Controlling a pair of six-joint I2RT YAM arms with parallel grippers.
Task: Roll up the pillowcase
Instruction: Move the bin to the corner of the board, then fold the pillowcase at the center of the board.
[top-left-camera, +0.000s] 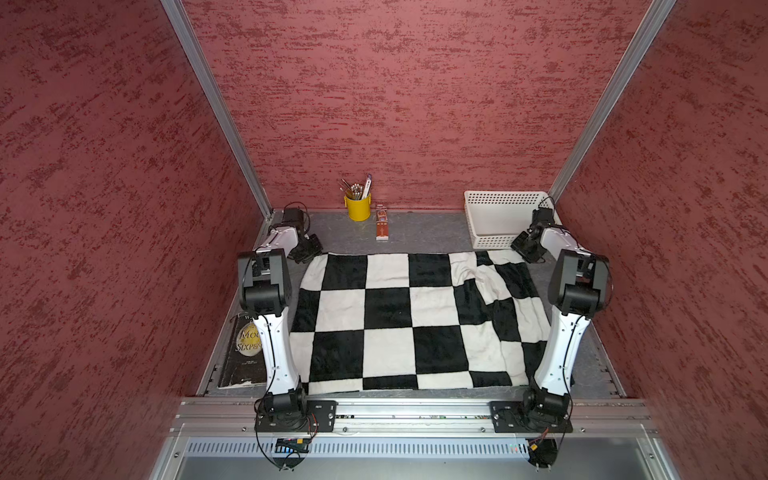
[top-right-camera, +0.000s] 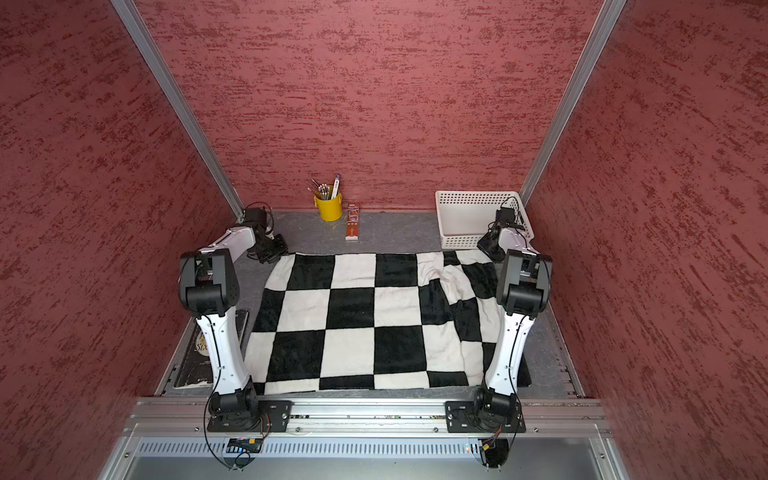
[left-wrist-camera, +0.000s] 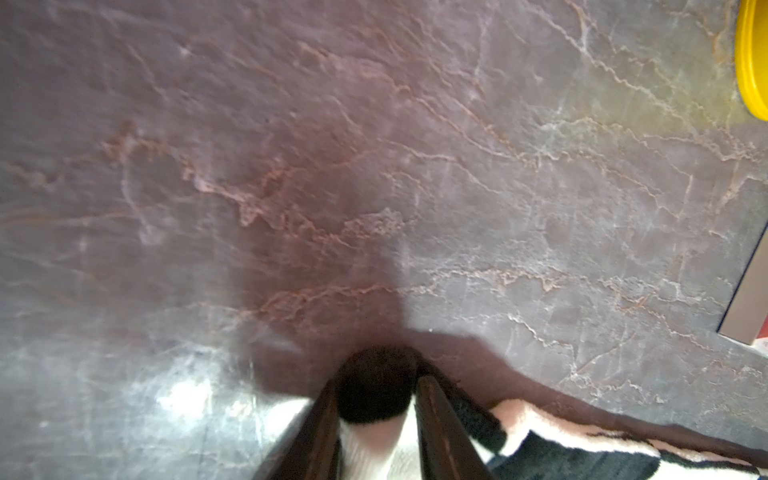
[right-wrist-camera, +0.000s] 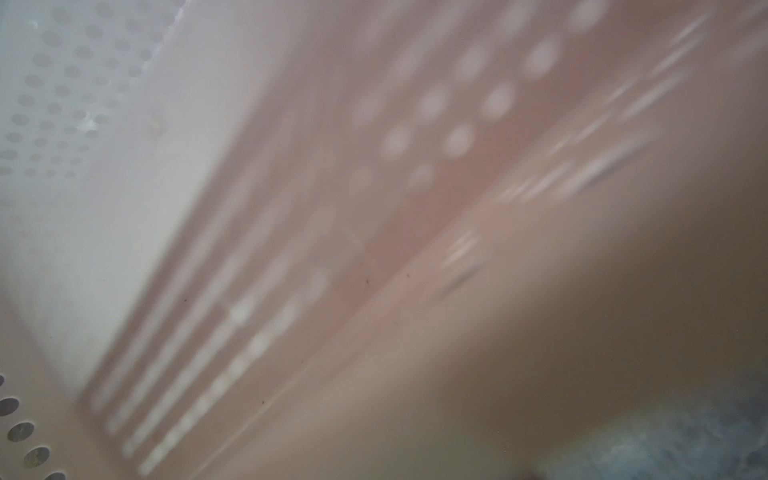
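Observation:
The pillowcase (top-left-camera: 399, 320) (top-right-camera: 365, 320), plush with big black and white squares, lies spread over the grey table in both top views, rumpled along its right part. My left gripper (top-left-camera: 308, 249) (top-right-camera: 271, 251) sits at its far left corner. In the left wrist view the left gripper (left-wrist-camera: 376, 386) has its dark fingers (left-wrist-camera: 440, 424) closing on a black-and-white tuft of the pillowcase (left-wrist-camera: 374, 440). My right gripper (top-left-camera: 527, 248) (top-right-camera: 490, 248) is low at the far right corner, beside the basket; its jaws are hidden, and the right wrist view is a blur.
A white perforated basket (top-left-camera: 498, 199) (top-right-camera: 469, 195) (right-wrist-camera: 124, 166) stands at the back right, close to the right gripper. A yellow cup of pencils (top-left-camera: 357, 205) (left-wrist-camera: 752, 62) and a small carton (top-left-camera: 381, 224) stand at the back wall. A dark book (top-left-camera: 245, 353) lies under the left arm.

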